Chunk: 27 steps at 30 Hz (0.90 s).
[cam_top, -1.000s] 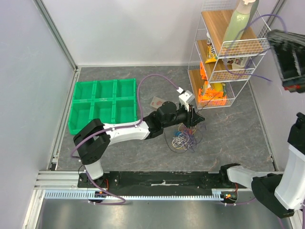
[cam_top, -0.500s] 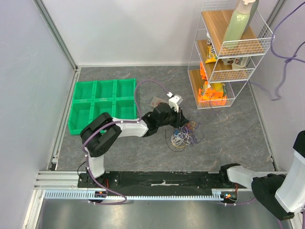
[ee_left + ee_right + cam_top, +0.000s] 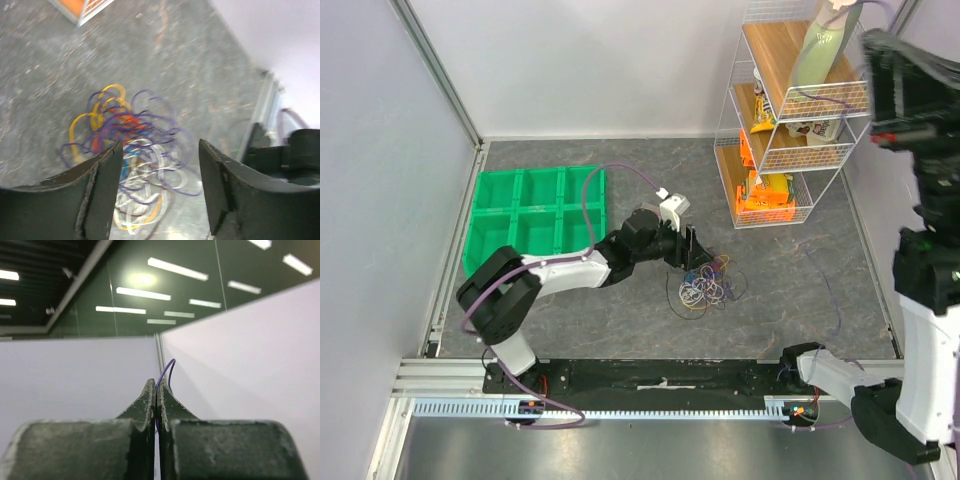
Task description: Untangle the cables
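Lying on the counter just beyond the spread left gripper (image 3: 160, 145), the tangled bunch of thin coloured wire cables (image 3: 125, 130) is seen far below the raised right gripper (image 3: 156, 386), by which a thin purple strand (image 3: 169, 367) is pinched.

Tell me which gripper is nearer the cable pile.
Left. The left gripper hovers at the cable pile; the right gripper is high beside the shelf, holding a purple cable.
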Tool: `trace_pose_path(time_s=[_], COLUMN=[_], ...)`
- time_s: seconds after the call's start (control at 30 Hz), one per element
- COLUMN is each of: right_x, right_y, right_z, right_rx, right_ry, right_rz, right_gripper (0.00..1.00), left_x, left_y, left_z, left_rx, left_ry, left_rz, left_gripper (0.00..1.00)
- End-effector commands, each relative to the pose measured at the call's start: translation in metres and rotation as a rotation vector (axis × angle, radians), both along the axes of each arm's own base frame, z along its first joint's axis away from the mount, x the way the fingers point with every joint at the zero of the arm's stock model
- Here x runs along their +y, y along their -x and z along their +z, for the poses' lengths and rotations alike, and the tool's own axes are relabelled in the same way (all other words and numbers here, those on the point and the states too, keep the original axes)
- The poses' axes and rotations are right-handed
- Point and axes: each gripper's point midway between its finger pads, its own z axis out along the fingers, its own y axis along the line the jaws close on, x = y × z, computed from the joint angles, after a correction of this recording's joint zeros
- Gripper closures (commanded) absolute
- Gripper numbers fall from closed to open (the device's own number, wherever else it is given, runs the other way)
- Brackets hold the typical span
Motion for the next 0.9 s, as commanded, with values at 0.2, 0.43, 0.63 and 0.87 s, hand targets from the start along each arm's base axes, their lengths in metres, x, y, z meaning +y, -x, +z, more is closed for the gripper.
trace_pose_path(time_s=[0.2,0.43,0.63,0.87], right_x=[0.052,0.064,0.070,0.068], right_y=[-0.055,-0.058,-0.059,-0.050], right_z=[-0.094,-0.146,-0.165,-0.169], right_rx=[0.256,0.361,0.406,0.408], right_ry=[0.284,0.304,0.299,0.303], right_rz=[0.163,0.267,0.336,0.335], right_gripper=[1.00,1.00,1.00,1.00], left_x=[0.031,0.048,0.027,0.000], left_y=[0.063,0.083,0.075,0.100], left_z=[0.170,0.241,0.251,0.261], left_rx=[-0.103,-0.253,-0.224,-0.173], left_ry=[0.364,0.513,0.531,0.614], left_rz=[-0.281,-0.301,-0.313,-0.419], left_gripper=[0.27,0.07,0.15,0.27])
